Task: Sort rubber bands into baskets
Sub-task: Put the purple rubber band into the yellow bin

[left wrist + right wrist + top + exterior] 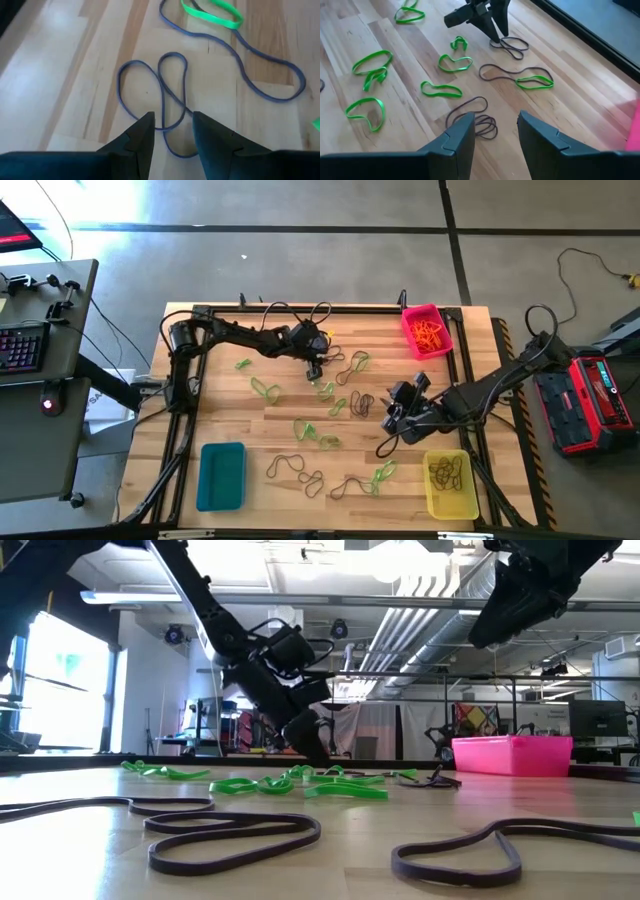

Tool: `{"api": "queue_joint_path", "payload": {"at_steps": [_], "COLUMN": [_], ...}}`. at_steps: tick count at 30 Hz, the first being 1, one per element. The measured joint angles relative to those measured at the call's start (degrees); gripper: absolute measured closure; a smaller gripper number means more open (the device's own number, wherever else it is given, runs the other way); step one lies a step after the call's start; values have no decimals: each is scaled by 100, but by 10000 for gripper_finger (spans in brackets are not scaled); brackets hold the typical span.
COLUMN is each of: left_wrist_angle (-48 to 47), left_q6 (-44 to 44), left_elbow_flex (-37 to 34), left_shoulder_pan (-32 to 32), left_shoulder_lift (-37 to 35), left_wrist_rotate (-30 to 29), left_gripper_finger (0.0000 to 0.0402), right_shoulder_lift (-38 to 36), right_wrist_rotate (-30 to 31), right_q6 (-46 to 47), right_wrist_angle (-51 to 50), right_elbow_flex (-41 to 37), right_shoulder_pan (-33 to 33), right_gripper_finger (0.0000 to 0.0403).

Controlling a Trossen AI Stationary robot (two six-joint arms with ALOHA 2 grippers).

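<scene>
While both arms reach inward over the pale wooden slatted table (230, 415), its black metal edge frame (300, 310) bounds the work area on all sides, and the widest bare wood lies along the left side between that frame and the scattered bands. Three low-walled plastic baskets sit near the borders: a pink-red rectangular basket (427, 330) at the far right corner, holding orange rubber bands (430, 333); a yellow rectangular basket (451, 483) at the near right corner, holding dark bands (447, 472); and a teal rectangular basket (222, 475) at the near left, with nothing visible inside. Thin bright green rubber loops (455, 62) and dark brown-black rubber loops (296, 470) lie loose across the middle and near part of the table, well apart from the baskets. The left hand (172, 131) is lowered to the wood in the far middle, its two dark fingers (142, 135) parted by a narrow gap that straddles a dark twisted loop (165, 95); the fingers flank the band without clamping it. The right hand (495, 132) hangs above the table right of centre, between the pink-red and yellow baskets, fingers apart and empty, a coiled dark loop (477, 120) on the wood below it.
</scene>
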Motion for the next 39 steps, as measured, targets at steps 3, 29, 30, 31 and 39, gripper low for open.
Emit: {"api": "queue_joint_path", "payload": {"at_steps": [3, 29, 30, 31, 39], "left_wrist_angle": [-10, 64, 61, 63, -122], "left_q6": [104, 989, 996, 996, 944], "left_elbow_flex": [-2, 9, 9, 9, -20], "left_shoulder_pan": [-1, -16, -20, -24, -130], "left_shoulder_lift": [20, 222, 219, 217, -56], "left_wrist_rotate": [-4, -152, -154, -127, -147], "left_gripper_finger": [275, 377, 389, 395, 400], "right_shoulder_lift": [0, 2, 2, 2, 468], "right_wrist_rotate": [6, 62, 24, -12, -13], "right_q6": [-6, -55, -64, -137, -688], "right_wrist_angle": [6, 24, 36, 41, 263], "right_elbow_flex": [0, -4, -4, -4, -6], "right_shoulder_pan": [0, 0, 0, 0, -79], "right_gripper_finger": [265, 265, 265, 265, 265]}}
